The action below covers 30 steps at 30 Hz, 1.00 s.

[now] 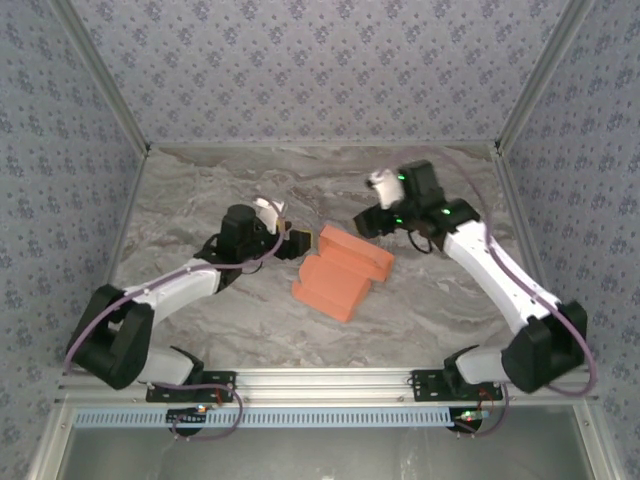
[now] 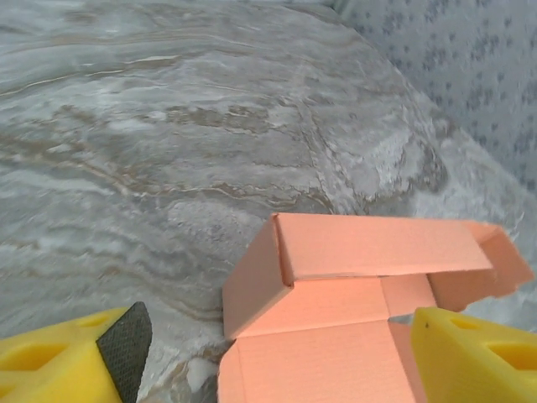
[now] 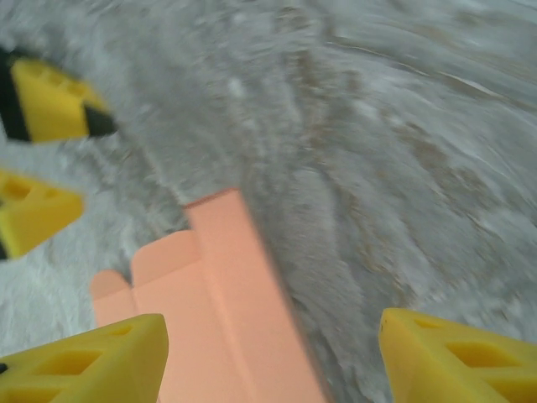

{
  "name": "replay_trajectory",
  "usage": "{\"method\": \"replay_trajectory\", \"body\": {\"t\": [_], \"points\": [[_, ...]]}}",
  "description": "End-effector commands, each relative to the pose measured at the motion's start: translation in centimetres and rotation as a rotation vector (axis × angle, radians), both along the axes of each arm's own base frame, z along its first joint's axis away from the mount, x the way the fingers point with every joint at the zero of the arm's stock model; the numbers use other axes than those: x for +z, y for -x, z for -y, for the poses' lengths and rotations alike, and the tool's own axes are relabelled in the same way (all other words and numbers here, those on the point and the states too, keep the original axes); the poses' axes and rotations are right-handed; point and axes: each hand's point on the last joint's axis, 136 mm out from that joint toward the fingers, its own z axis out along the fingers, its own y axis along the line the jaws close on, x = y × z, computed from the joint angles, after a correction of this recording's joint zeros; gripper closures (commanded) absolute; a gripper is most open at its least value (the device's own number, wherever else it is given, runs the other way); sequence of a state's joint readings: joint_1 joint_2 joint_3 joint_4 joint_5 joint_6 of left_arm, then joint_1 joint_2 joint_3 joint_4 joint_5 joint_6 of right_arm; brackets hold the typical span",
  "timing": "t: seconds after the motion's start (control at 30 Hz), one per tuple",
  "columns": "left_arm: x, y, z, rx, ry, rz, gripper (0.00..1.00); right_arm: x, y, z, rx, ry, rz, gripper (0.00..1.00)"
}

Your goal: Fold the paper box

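Note:
The paper box (image 1: 343, 270) is a salmon-orange cardboard piece, partly folded, lying in the middle of the marble table (image 1: 200, 200). One long wall stands up along its far side, and flat panels spread toward me. My left gripper (image 1: 295, 240) hovers at the box's left end, open. In the left wrist view the box (image 2: 352, 285) lies ahead between the spread yellow fingers (image 2: 67, 361), untouched. My right gripper (image 1: 368, 222) is open just behind the box's far right side. From the right wrist, the box (image 3: 226, 311) runs below the gripper (image 3: 268, 336), blurred.
Patterned walls (image 1: 300, 60) close the table on three sides. An aluminium rail (image 1: 330, 380) with both arm bases runs along the near edge. The left gripper's yellow fingers (image 3: 46, 109) show at the upper left of the right wrist view.

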<state>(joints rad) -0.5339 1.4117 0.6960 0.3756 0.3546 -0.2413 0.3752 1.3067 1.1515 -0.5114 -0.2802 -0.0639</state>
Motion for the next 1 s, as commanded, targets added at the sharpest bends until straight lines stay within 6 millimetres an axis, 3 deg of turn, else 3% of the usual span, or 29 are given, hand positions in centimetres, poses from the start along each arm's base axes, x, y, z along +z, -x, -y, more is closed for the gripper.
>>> {"method": "replay_trajectory", "body": {"t": [0.0, 0.13, 0.27, 0.5, 0.7, 0.97], "points": [[-1.7, -1.2, 1.1, -0.077, -0.087, 0.157, 0.2, -2.3, 0.3, 2.9, -0.116, -0.121, -0.055, 0.31], [-4.3, -2.0, 2.7, -0.11, -0.144, 0.176, 0.22, -4.0, 1.2, 6.7, -0.225, -0.098, -0.113, 0.31], [-6.3, -1.1, 5.0, -0.217, -0.241, 0.315, 0.36, -5.5, 1.8, 8.2, -0.279, -0.114, -0.166, 0.32], [-6.9, -2.1, 6.3, -0.18, -0.193, 0.324, 0.45, -6.2, 2.3, 7.9, -0.278, -0.169, -0.186, 0.33], [-7.5, -4.0, 5.3, -0.039, -0.209, 0.305, 0.65, -7.5, 2.7, 7.1, -0.265, -0.205, -0.204, 0.36], [-7.4, -3.8, 7.1, -0.072, -0.207, 0.308, 0.77, -9.9, 3.4, 6.9, -0.252, -0.164, -0.262, 0.36]]}}
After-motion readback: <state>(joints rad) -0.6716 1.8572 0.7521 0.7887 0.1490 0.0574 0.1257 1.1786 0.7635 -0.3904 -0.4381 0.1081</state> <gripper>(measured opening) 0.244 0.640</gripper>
